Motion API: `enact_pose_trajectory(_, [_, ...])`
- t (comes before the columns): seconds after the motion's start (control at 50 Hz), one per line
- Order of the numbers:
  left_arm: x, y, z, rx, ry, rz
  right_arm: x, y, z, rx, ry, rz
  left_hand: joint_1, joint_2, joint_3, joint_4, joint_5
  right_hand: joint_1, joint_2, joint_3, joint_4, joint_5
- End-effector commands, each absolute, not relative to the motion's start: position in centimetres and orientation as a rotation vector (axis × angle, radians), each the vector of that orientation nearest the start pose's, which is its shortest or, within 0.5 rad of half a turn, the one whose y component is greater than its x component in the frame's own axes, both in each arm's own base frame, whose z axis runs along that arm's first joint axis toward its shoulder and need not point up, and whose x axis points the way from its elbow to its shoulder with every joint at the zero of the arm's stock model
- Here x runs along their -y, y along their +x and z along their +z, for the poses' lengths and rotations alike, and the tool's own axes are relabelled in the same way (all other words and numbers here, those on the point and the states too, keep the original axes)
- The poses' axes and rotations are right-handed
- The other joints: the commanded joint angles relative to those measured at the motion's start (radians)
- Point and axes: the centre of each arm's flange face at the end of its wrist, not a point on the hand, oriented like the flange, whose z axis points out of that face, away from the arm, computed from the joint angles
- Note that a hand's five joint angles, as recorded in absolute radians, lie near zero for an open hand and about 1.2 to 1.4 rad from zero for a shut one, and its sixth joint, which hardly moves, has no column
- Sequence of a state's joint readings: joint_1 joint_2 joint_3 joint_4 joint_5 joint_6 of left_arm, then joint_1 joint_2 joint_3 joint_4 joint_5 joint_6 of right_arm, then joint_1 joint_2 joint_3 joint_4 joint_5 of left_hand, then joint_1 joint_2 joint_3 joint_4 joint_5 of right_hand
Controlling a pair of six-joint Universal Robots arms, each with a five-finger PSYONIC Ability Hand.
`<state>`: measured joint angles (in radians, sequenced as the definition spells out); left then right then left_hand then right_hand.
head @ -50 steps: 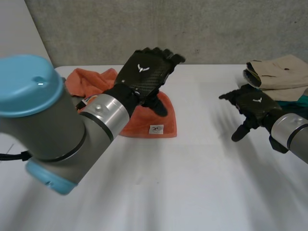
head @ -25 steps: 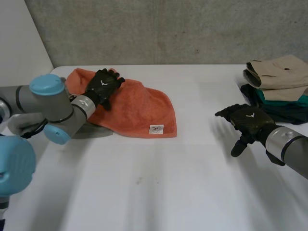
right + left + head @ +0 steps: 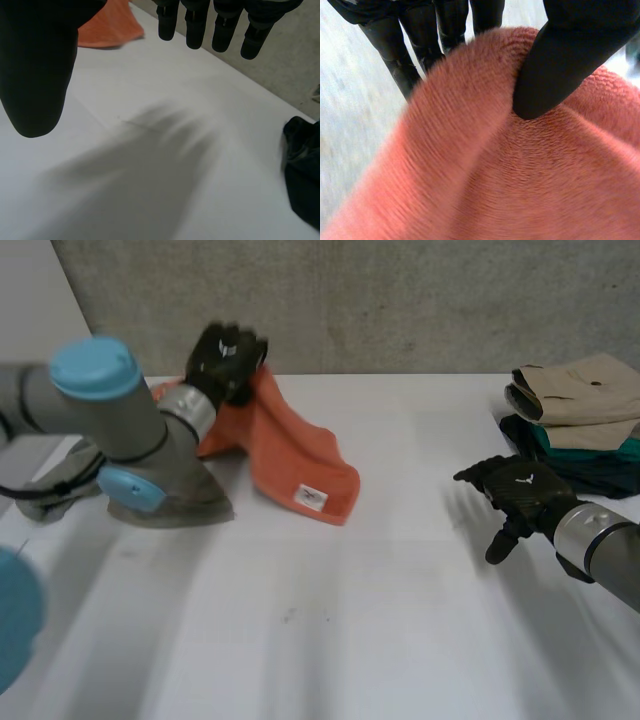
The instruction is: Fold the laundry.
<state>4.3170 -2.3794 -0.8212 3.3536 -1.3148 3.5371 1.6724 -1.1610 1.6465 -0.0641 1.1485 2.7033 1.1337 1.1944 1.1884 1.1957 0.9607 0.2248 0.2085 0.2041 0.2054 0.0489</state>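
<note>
While the left hand point(image 3: 228, 352) pinches the orange towel point(image 3: 290, 455) at upper left, the right hand point(image 3: 520, 490) hovers at right, fingers wide.

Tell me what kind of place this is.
Likely a robot test lab, not a home: a bare white table against a grey wall, the left robot hand pinching an orange towel, folded clothes stacked nearby.

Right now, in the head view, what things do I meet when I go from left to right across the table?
towel, pinched by the left robot hand → right robot hand → clothes pile
</note>
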Motion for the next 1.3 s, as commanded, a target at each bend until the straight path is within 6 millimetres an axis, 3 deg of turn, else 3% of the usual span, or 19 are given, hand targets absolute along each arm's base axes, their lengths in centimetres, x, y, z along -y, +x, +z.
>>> enact_pose_trajectory(0.02, [29.0, -35.5, 32.8, -1.886, 1.118, -2.823, 31.0, 19.8, 18.4, -2.251, -0.954, -1.738, 0.263, 0.202, 0.208, 0.201, 0.261, -0.05, -0.034, -0.03, -0.031, -0.049])
enact_pose_trajectory(0.06, [25.8, -36.5, 33.3, -1.94, 1.17, -2.871, 31.2, 19.2, 19.4, -2.256, -0.932, -1.786, 0.263, 0.202, 0.208, 0.201, 0.261, -0.05, -0.034, -0.03, -0.031, -0.049])
enact_pose_trajectory(0.1, [24.0, -37.4, 33.0, -1.98, 1.218, -2.881, 31.2, 18.9, 20.0, -2.257, -0.916, -1.811, 0.263, 0.202, 0.208, 0.201, 0.261, -0.05, -0.034, -0.03, -0.031, -0.049])
enact_pose_trajectory(0.12, [22.0, -38.5, 32.3, -2.035, 1.282, -2.87, 31.2, 18.7, 20.4, -2.253, -0.902, -1.827, 0.263, 0.202, 0.208, 0.201, 0.261, -0.05, -0.034, -0.03, -0.031, -0.049])
enact_pose_trajectory(0.18, [19.6, -40.1, 30.4, -2.114, 1.374, -2.819, 31.2, 18.4, 20.8, -2.251, -0.872, -1.841, 0.263, 0.202, 0.208, 0.201, 0.261, -0.05, -0.034, -0.03, -0.031, -0.049])
enact_pose_trajectory(0.2, [18.6, -41.1, 28.5, -2.185, 1.408, -2.756, 31.3, 18.2, 20.9, -2.256, -0.851, -1.839, 0.263, 0.202, 0.208, 0.201, 0.261, -0.05, -0.034, -0.03, -0.031, -0.049])
enact_pose_trajectory(0.28, [17.5, -43.2, 23.5, -2.319, 1.449, -2.594, 31.6, 17.6, 20.9, -2.269, -0.82, -1.843, 0.263, 0.202, 0.208, 0.201, 0.261, -0.05, -0.034, -0.03, -0.031, -0.049])
enact_pose_trajectory(0.34, [17.8, -44.0, 21.4, -2.358, 1.435, -2.533, 31.8, 17.4, 20.9, -2.278, -0.811, -1.845, 0.263, 0.202, 0.208, 0.201, 0.261, -0.05, -0.034, -0.03, -0.031, -0.049])
enact_pose_trajectory(0.4, [17.8, -44.3, 20.5, -2.377, 1.45, -2.484, 31.8, 17.3, 20.8, -2.284, -0.81, -1.841, -0.571, -0.632, -0.626, -0.633, -0.573, -0.05, -0.034, -0.03, -0.031, -0.049])
enact_pose_trajectory(0.44, [17.7, -44.0, 21.0, -2.377, 1.449, -2.481, 31.8, 17.3, 20.9, -2.284, -0.812, -1.842, -0.857, -0.918, -0.912, -0.919, -0.859, -0.05, -0.034, -0.03, -0.031, -0.049])
enact_pose_trajectory(0.52, [17.7, -43.0, 23.5, -2.347, 1.41, -2.523, 31.7, 17.3, 20.9, -2.289, -0.821, -1.834, -0.897, -0.957, -0.951, -0.959, -0.898, -0.05, -0.034, -0.03, -0.031, -0.049])
enact_pose_trajectory(0.68, [21.9, -37.0, 25.8, -2.295, 1.192, -2.479, 29.2, 17.8, 22.9, -2.3, -0.839, -1.767, -0.891, -0.952, -0.946, -0.953, -0.892, -0.05, -0.034, -0.03, -0.031, -0.049])
enact_pose_trajectory(0.74, [23.9, -35.2, 25.0, -2.268, 1.152, -2.41, 26.7, 19.3, 23.2, -2.273, -0.895, -1.674, -0.873, -0.934, -0.928, -0.935, -0.875, -0.05, -0.034, -0.03, -0.031, -0.049])
enact_pose_trajectory(0.82, [27.3, -33.0, 21.8, -2.231, 1.212, -2.241, 22.8, 22.2, 23.3, -2.161, -1.048, -1.6, -0.8, -0.861, -0.855, -0.862, -0.801, -0.05, -0.034, -0.03, -0.031, -0.049])
enact_pose_trajectory(0.9, [29.8, -32.1, 18.2, -2.208, 1.352, -2.126, 20.0, 24.3, 21.9, -2.083, -1.215, -1.558, -0.773, -0.834, -0.828, -0.835, -0.775, -0.05, -0.034, -0.03, -0.031, -0.049])
enact_pose_trajectory(0.98, [32.1, -32.0, 16.2, -2.142, 1.45, -2.101, 18.8, 26.0, 19.9, -2.011, -1.317, -1.541, -0.768, -0.828, -0.822, -0.83, -0.769, -0.05, -0.034, -0.03, -0.031, -0.049])
enact_pose_trajectory(1.04, [33.2, -32.4, 15.0, -2.125, 1.483, -2.086, 18.5, 27.3, 17.8, -2.001, -1.355, -1.53, -0.729, -0.79, -0.784, -0.792, -0.731, -0.037, -0.021, -0.016, -0.018, -0.036])
enact_pose_trajectory(1.18, [35.1, -33.1, 13.0, -2.101, 1.494, -2.094, 18.6, 29.0, 15.4, -2.012, -1.394, -1.616, -0.668, -0.729, -0.723, -0.73, -0.669, -0.028, -0.012, -0.008, -0.009, -0.027])
enact_pose_trajectory(1.3, [36.0, -33.6, 11.2, -2.093, 1.509, -2.082, 19.4, 29.9, 13.3, -2.011, -1.432, -1.657, -0.331, -0.392, -0.386, -0.393, -0.333, 0.077, 0.094, 0.098, 0.097, 0.079])
